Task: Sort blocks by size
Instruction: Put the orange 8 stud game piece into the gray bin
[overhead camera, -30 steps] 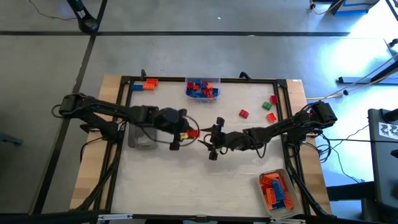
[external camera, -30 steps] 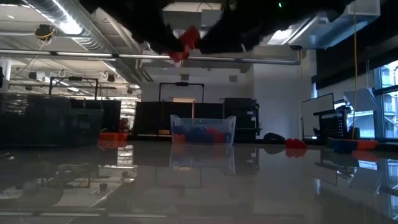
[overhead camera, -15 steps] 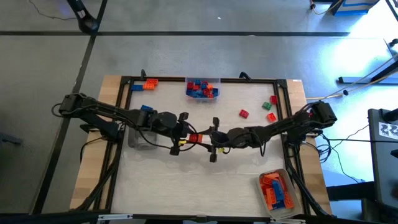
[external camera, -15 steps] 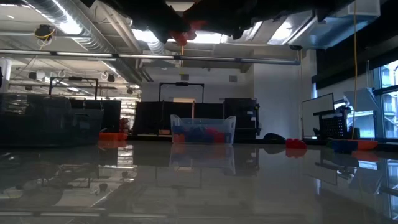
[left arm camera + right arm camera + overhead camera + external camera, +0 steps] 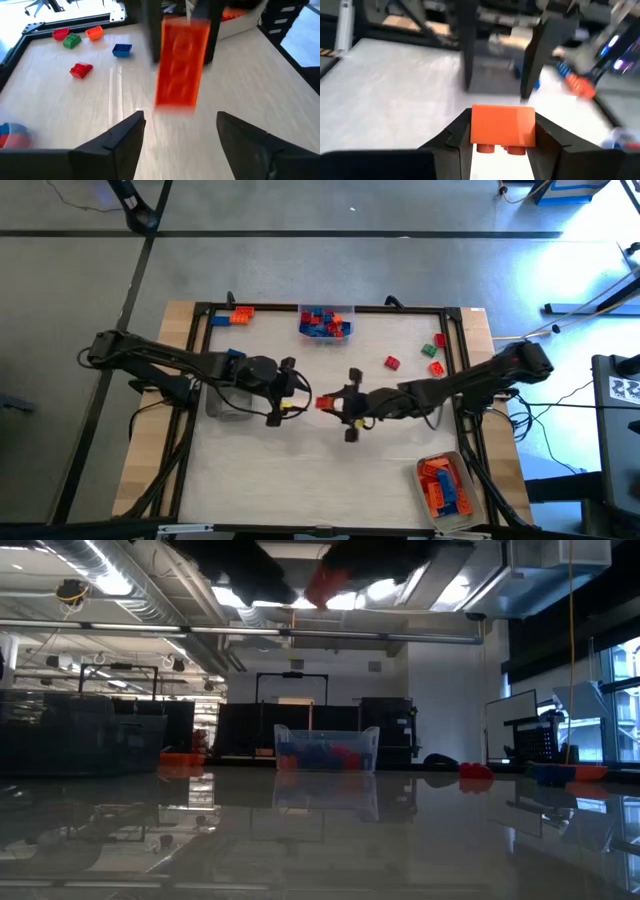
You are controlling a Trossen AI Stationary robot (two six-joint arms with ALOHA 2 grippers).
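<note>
An orange block (image 5: 325, 402) hangs in the air over the middle of the table, with my right gripper (image 5: 340, 403) shut on it. The left wrist view shows it as a long studded brick (image 5: 181, 62) hanging between the right arm's dark fingers. It appears high up in the low view (image 5: 326, 585). My left gripper (image 5: 290, 392) stands just to the block's left. It is open (image 5: 180, 122), with nothing between its fingers. My right gripper pinches the orange block by two opposite sides (image 5: 476, 127) between its two fingers. The fingers come nearly level from the table's right. The block is lifted clear of the table and sticks out beyond the fingertips toward my left gripper.
A clear tray (image 5: 325, 323) of blue and red blocks stands at the far edge. Another tray (image 5: 442, 485) of orange blocks is at the near right. A clear tray (image 5: 228, 402) lies under my left arm. Loose blocks lie far right (image 5: 392, 362) (image 5: 428, 350) and far left (image 5: 235, 315).
The orange block has passed from my left gripper to my right one. My left gripper has let go and drawn back a little toward the table's left edge. My right gripper has taken hold and risen slightly, with the block staying in the air.
</note>
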